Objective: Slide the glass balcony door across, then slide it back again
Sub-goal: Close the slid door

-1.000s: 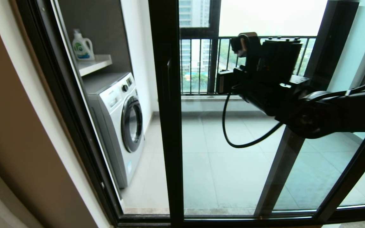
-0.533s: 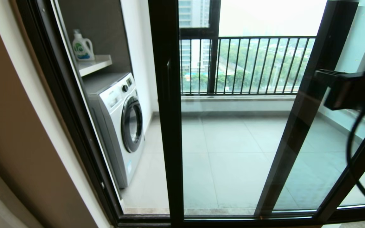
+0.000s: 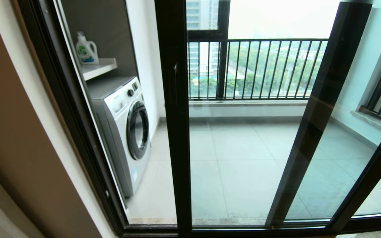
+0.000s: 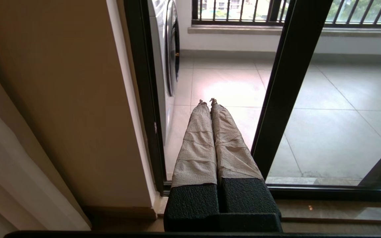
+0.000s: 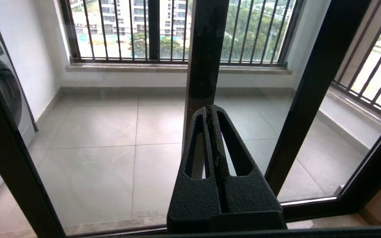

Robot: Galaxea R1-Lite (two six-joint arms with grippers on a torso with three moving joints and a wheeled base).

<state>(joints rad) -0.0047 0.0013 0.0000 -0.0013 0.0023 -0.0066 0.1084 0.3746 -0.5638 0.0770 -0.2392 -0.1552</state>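
Glass balcony door [image 3: 174, 109] with handle upright beside washing machine [image 3: 127, 129], left end effector [image 4: 208, 101] fingers pressed together, empty, right end effector [image 5: 211, 110] likewise narrow, empty, both clear of door.

I get flat, overcast daylight coming in from the balcony side, with the sky above the railing [image 3: 260, 69] blown out to a pale haze, so the black frame of the glass balcony door [image 3: 174, 115] reads almost as a silhouette while the indoor wall [image 3: 8, 132] sits dim and warm-toned. A soft bright patch of glare lies on the floor tiles [image 4: 227, 89] just past my left gripper [image 4: 207, 100], and faint reflections film the glass, with hardly any hard shadows. The head view bows straight uprights outward toward its edges, and all three views are sharp, without motion blur.
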